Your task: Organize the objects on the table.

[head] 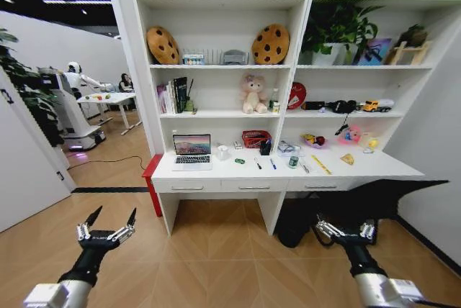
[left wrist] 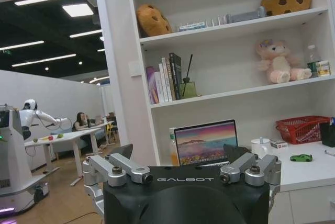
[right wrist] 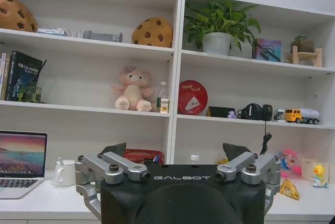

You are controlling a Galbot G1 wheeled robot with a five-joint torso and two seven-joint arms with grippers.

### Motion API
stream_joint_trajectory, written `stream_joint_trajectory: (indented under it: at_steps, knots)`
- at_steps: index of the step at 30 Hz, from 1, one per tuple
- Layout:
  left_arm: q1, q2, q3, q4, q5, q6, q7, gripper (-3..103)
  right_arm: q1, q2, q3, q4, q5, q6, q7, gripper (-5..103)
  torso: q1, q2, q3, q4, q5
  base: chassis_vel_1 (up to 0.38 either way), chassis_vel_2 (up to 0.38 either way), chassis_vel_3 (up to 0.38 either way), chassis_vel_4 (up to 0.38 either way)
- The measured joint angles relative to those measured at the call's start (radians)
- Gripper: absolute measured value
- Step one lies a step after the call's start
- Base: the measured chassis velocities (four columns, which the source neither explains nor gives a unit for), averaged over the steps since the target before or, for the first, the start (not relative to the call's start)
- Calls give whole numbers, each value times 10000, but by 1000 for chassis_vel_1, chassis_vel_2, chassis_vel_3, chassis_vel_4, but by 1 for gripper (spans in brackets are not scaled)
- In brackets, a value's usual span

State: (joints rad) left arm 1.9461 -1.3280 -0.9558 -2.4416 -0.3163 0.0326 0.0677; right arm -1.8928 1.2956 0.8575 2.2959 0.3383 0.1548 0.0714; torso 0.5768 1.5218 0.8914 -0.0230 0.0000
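The long white table (head: 374,170) stands under the shelves, some way ahead of me. On it, from left to right, are a silver laptop (head: 192,151) with its lid up, a white mug (head: 222,152), a green toy car (head: 239,160), two pens (head: 257,163), a yellow ruler (head: 321,165) and a yellow wedge (head: 348,158). My left gripper (head: 106,223) hangs open over the floor, short of the table's left end. My right gripper (head: 344,230) is open too, low in front of the table's right half. Both hold nothing. The left wrist view shows the laptop (left wrist: 205,143), mug (left wrist: 260,147) and car (left wrist: 301,157).
A red basket (head: 256,138) sits at the back of the table. Above are shelves with a pink plush bear (head: 252,93), cookie cushions (head: 270,43), books and a plant. A black bag (head: 295,225) lies under the table, a red stool (head: 151,177) beside its left leg. Wooden floor lies between.
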Motion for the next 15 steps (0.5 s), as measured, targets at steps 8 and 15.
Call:
stream_joint_trajectory:
  at_steps: [8,15]
  knots:
    - [36,-14,22,10,76,-102,137,98,-27,15,-25,-5,-42,1,-35,100,0,0,0,0,-1,0,0,0,0]
    - [29,133,-17,-14,-7,-30,138,98,-19,40,-23,-11,-72,-1,-39,100,0,0,0,0,0,0,0,0,0]
